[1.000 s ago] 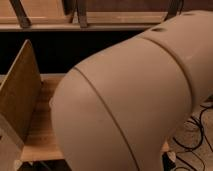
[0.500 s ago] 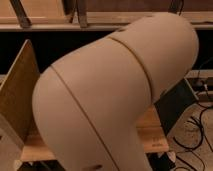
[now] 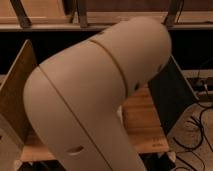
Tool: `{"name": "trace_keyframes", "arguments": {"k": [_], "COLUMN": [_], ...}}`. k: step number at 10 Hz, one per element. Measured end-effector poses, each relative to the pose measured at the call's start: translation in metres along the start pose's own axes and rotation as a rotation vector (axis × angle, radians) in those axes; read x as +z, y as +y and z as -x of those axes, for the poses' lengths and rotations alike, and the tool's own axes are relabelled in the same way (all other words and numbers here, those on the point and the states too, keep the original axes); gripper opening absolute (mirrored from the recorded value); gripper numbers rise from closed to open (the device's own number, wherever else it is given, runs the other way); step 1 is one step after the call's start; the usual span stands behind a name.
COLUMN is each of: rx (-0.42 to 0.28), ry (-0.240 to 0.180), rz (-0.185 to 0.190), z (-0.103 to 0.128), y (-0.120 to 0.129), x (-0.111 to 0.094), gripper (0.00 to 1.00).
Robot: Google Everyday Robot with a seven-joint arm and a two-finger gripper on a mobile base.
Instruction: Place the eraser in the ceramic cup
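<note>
Arm casing [image 3: 95, 100] fills the view, leaving hand, eraser, ceramic cup unseen.

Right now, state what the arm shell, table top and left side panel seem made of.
The arm shell is probably plastic: smooth, matte beige, moulded curves with thin seam lines. The table top looks like light wood, pale boards with visible joints. The left side panel seems wood or plywood, tan and flat. The tool is not in view.
</note>
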Motion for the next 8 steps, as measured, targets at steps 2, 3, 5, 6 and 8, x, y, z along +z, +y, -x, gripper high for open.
{"name": "trace_keyframes", "arguments": {"k": [2, 3, 5, 6, 8], "rx": [0.037, 0.054, 0.090, 0.092, 0.090], "ry": [-0.037, -0.055, -0.069, -0.075, -0.095], "rz": [-0.004, -0.002, 0.000, -0.001, -0.004], "z": [0.003, 0.002, 0.000, -0.003, -0.008], "y": [0.008, 0.011, 0.020, 0.020, 0.017], "x": [0.021, 0.031, 0.042, 0.046, 0.058], "gripper": [0.80, 0.80, 0.80, 0.80, 0.80]}}
